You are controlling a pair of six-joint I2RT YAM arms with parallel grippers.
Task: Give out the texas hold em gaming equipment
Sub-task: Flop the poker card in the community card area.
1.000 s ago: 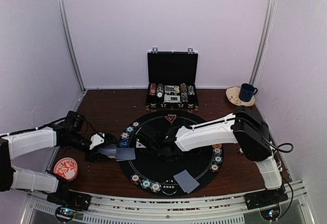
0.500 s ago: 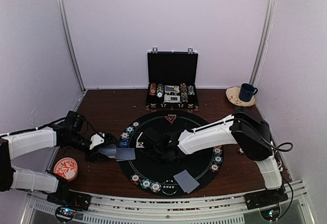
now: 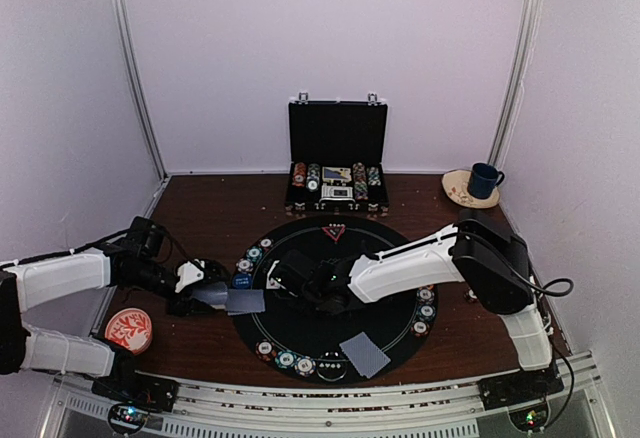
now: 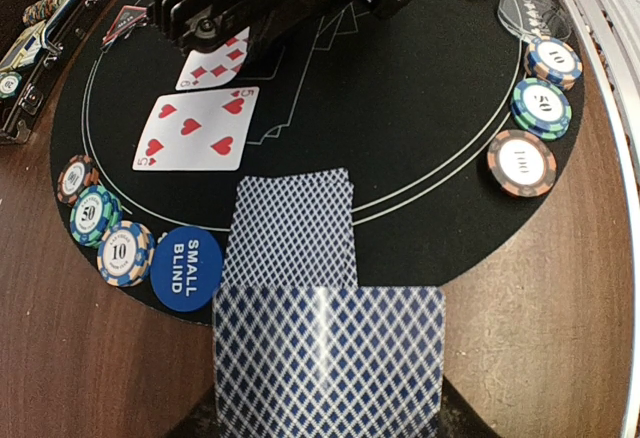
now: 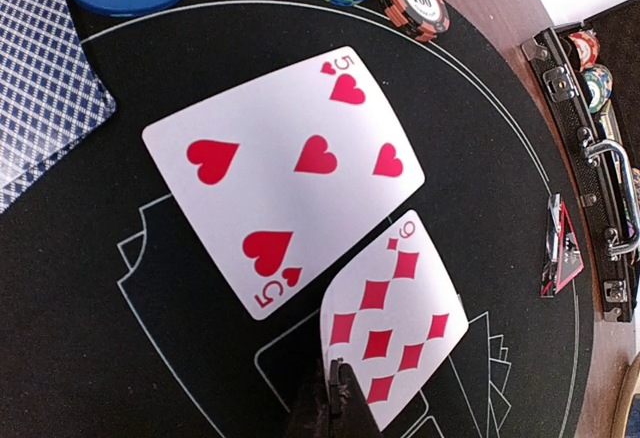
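My left gripper (image 3: 203, 294) is shut on a stack of blue-backed playing cards (image 4: 328, 358) at the left rim of the black round mat (image 3: 330, 323); the cards hide its fingers in the left wrist view. Another face-down card (image 4: 290, 226) lies just ahead of them, beside the blue small blind button (image 4: 188, 268). The five of hearts (image 5: 285, 173) lies face up on the mat. My right gripper (image 5: 338, 380) is shut on the near edge of the nine of diamonds (image 5: 395, 323). Striped poker chips (image 4: 100, 228) line the mat's rim. A red triangle marker (image 5: 562, 258) sits at the far edge.
The open black briefcase (image 3: 337, 168) with chip rows stands behind the mat. A red-and-white dish (image 3: 128, 329) lies at the near left. A blue mug (image 3: 485, 180) on a saucer is at the back right. Another face-down card (image 3: 364, 353) lies near the mat's front edge.
The right arm has stayed over the mat's centre with its gripper still shut. The left arm and its cards have stayed put.
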